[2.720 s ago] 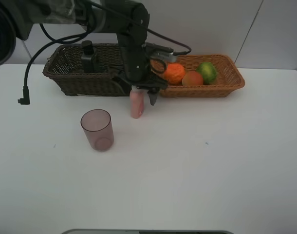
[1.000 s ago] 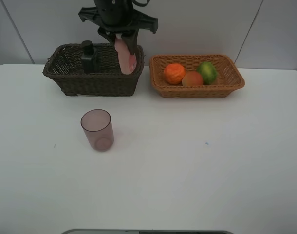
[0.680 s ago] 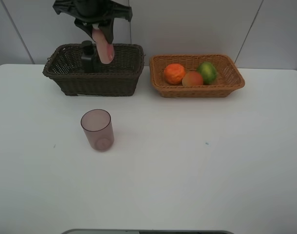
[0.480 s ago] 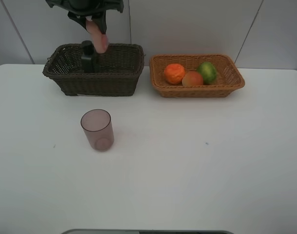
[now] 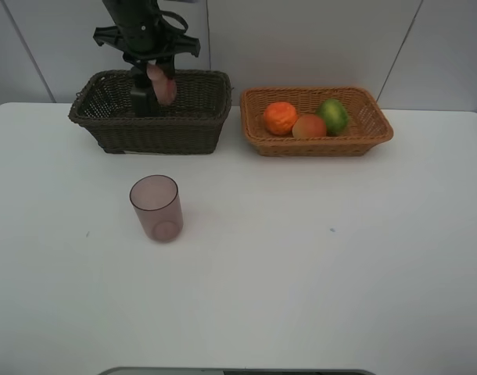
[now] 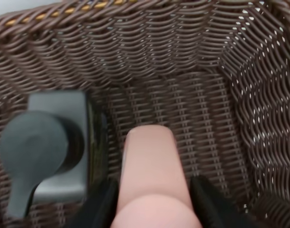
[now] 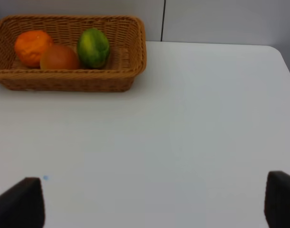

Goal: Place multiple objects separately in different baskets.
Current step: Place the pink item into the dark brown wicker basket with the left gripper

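My left gripper (image 5: pixel 159 80) is shut on the small pink bottle (image 5: pixel 162 83) and holds it inside the dark brown basket (image 5: pixel 148 129), next to the dark green pump bottle (image 5: pixel 138 92). In the left wrist view the pink bottle (image 6: pixel 152 178) hangs above the basket floor beside the pump bottle (image 6: pixel 47 152). The light basket (image 5: pixel 317 144) holds the wrinkled orange (image 5: pixel 280 117), the red-orange fruit (image 5: pixel 309 126) and the green citrus (image 5: pixel 332 115). The purplish cup (image 5: pixel 156 207) stands on the table. My right gripper (image 7: pixel 154 223) is wide open over bare table; the exterior view does not show it.
The white table (image 5: pixel 301 258) spreads in front of both baskets. A white wall stands close behind the baskets. The light basket (image 7: pixel 69 76) with the three fruits shows far off in the right wrist view.
My left gripper has carried the pink bottle from the table up over the dark basket, then leftward and down beside the pump bottle. The cup and the fruits have not moved.
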